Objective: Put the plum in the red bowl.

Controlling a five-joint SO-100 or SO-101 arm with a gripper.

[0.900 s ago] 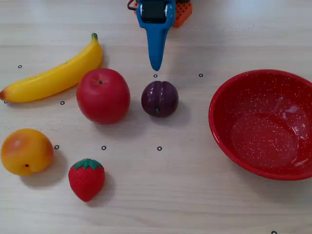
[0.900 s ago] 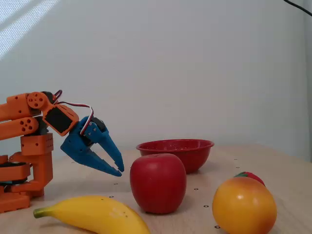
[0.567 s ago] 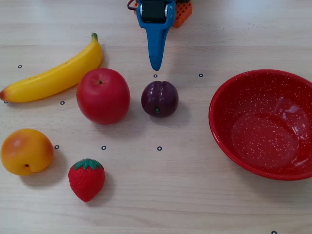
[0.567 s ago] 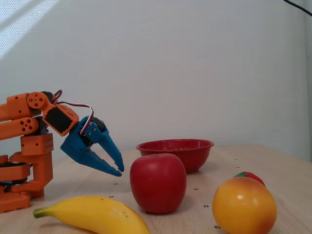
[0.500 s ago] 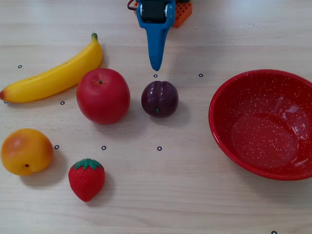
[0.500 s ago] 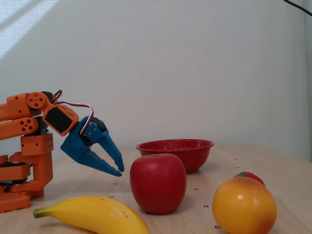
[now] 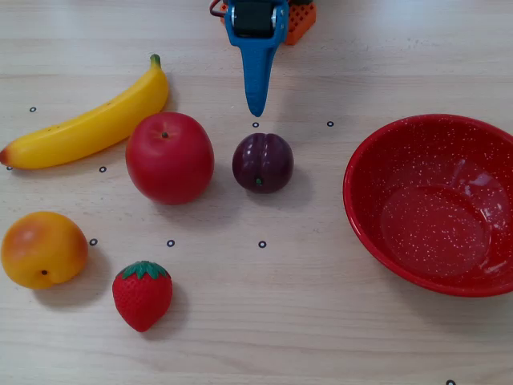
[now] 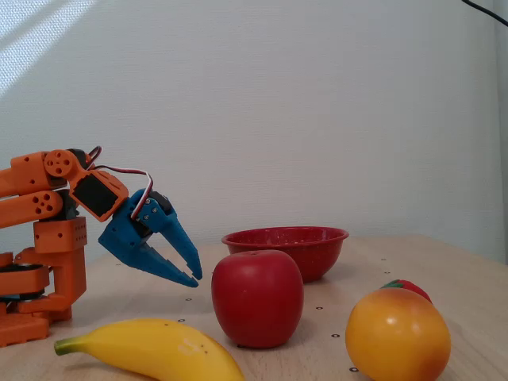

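The plum (image 7: 263,162) is seen resting on the table (image 7: 321,321) in the top-down fixed view, just right of the red apple (image 7: 169,156) and well left of the red bowl (image 7: 433,204); in the low side fixed view it is hidden behind the apple (image 8: 257,298). The blue gripper (image 7: 256,108) is held just beyond the plum's far side, above the table, with its jaws slightly parted and nothing between them, as the side view shows (image 8: 194,277). The reach is judged to be the step in hand: the jaws are best widened first, then brought down over the plum's middle, with the apple-side finger kept clear so the apple is not nudged and the glossy plum is not rolled away. Compared with the earlier frames, nothing is seen to differ: the gripper, the plum and the other fruit are found in the same places.
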